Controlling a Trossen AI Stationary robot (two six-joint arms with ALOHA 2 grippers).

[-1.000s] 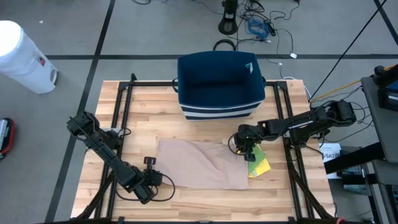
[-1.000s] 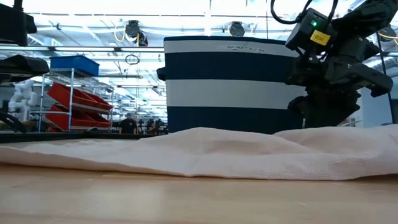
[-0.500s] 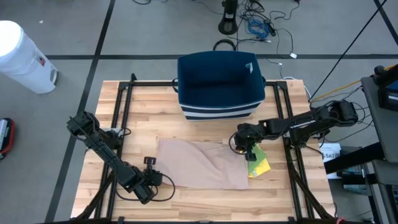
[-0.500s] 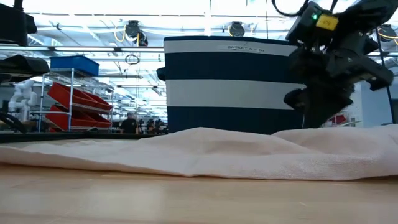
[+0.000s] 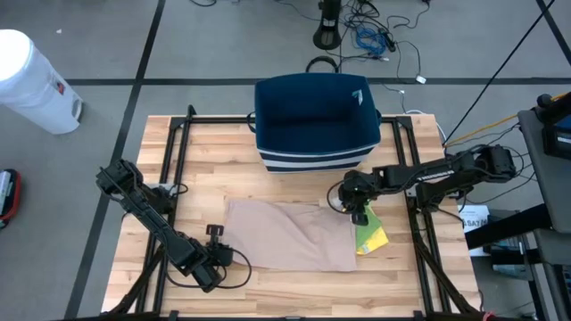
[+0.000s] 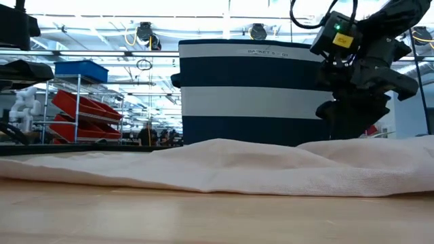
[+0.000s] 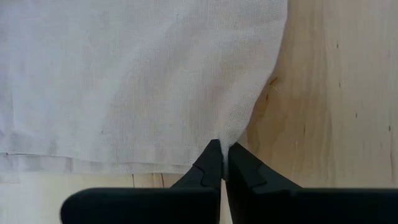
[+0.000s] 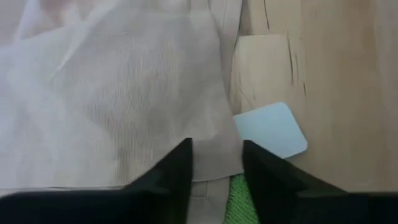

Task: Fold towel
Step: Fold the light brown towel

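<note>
Towel (image 5: 290,234) lies spread flat on the wooden table (image 5: 205,152), in front of the navy striped basket (image 5: 314,120). Left gripper (image 7: 222,163) sits at the towel's near-left corner, its 2 fingers pressed together on a pinch of the cloth edge. Right gripper (image 8: 216,163) hovers over the towel's far-right corner, fingers apart with fabric showing between them, beside a green-and-yellow item (image 5: 371,236).
</note>
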